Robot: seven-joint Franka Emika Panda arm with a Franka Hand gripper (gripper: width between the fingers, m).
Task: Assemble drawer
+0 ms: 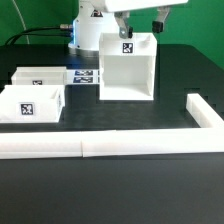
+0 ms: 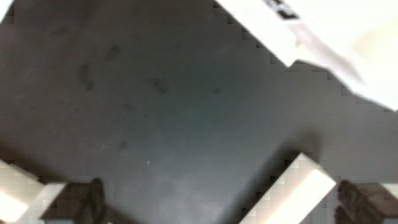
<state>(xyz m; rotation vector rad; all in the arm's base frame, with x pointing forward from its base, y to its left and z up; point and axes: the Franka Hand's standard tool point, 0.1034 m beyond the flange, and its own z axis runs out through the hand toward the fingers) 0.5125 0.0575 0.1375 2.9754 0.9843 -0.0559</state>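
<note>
Exterior view: drawer case (image 1: 127,68) upright mid-table (image 1: 120,190); drawer trays (image 1: 32,103) loose at the exterior view's left; pincer (image 1: 142,22) above the case.
Wrist view: pincer (image 2: 192,185) spread, empty.
Step, judged: nothing grasped yet. Next: descend on one part.

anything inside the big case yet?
Nothing visible inside the case, just plain white. The near tray and far tray sit outside, on the exterior view's left. Inner corners are washed out; small parts can't be ruled out.
</note>
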